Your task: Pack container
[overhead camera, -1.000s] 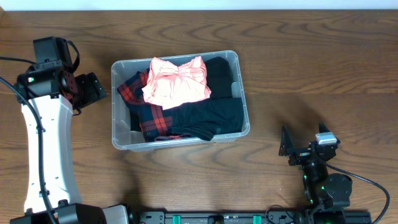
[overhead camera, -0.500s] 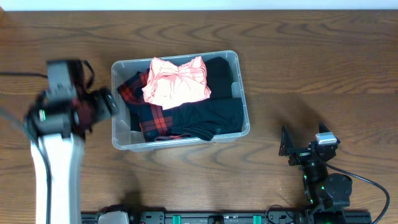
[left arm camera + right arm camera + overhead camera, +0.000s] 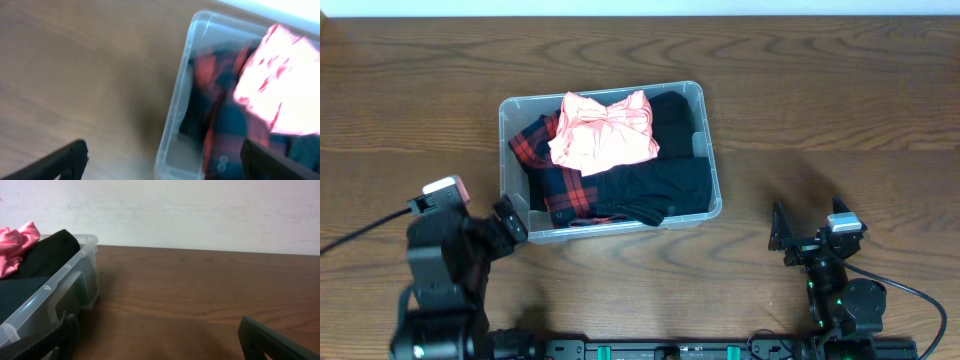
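The container (image 3: 712,170) is a clear plastic bin in the middle of the table. It holds a pink garment (image 3: 602,130), a red and black plaid garment (image 3: 560,185) and black clothing (image 3: 660,185). My left gripper (image 3: 506,226) is open and empty beside the bin's front left corner. The blurred left wrist view shows that corner of the container (image 3: 175,105) between my wide-spread fingers (image 3: 65,159), with the pink garment (image 3: 280,95) to the right. My right gripper (image 3: 808,228) stands open and empty on the right, well apart from the container (image 3: 55,287).
The wooden table (image 3: 820,100) stretches bare to the right of the bin and behind it. A pale wall (image 3: 200,210) rises behind the table's far edge. The right arm's base (image 3: 850,310) sits at the front edge.
My left arm has swung from the table's left side toward the front, bringing its open gripper, still high, toward the bin's front left corner. The right arm has not moved.
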{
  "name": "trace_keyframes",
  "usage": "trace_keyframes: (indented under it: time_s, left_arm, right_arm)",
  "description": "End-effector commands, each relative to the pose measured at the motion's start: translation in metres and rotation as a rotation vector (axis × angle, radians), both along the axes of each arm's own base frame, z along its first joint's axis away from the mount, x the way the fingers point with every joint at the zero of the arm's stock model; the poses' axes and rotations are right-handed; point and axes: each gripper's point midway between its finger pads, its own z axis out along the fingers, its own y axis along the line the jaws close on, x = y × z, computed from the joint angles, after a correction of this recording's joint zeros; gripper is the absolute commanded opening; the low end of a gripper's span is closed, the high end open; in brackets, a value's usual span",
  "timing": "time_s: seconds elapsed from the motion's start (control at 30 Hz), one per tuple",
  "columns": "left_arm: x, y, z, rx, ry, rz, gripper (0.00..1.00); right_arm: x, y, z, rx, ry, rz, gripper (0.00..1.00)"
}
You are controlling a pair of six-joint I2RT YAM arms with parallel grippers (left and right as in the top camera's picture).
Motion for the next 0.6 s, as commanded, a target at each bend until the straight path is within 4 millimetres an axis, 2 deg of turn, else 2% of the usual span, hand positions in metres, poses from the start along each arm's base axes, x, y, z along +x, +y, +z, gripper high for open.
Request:
trace_keyframes:
  time_s: [0.0,0.17,0.27,0.57]
  left_arm:
    - [0.004,-0.002,0.001,0.014,-0.128,-0.02,0.98]
    - [0.014,-0.012,0.008,0.024,-0.326,-0.082,0.98]
    - [0.015,-0.014,0.006,0.025,-0.394,-0.098,0.98]
    - [0.012,-0.017,-0.024,0.023,-0.447,-0.107,0.98]
  right_arm:
    - [0.0,-0.002,0.0,0.013,0.001,-0.008,0.99]
    - [0.0,-0.002,0.0,0.013,0.001,-0.008,0.99]
    - [0.0,-0.002,0.0,0.013,0.001,-0.008,0.99]
    - [0.0,-0.002,0.0,0.013,0.001,-0.008,0.99]
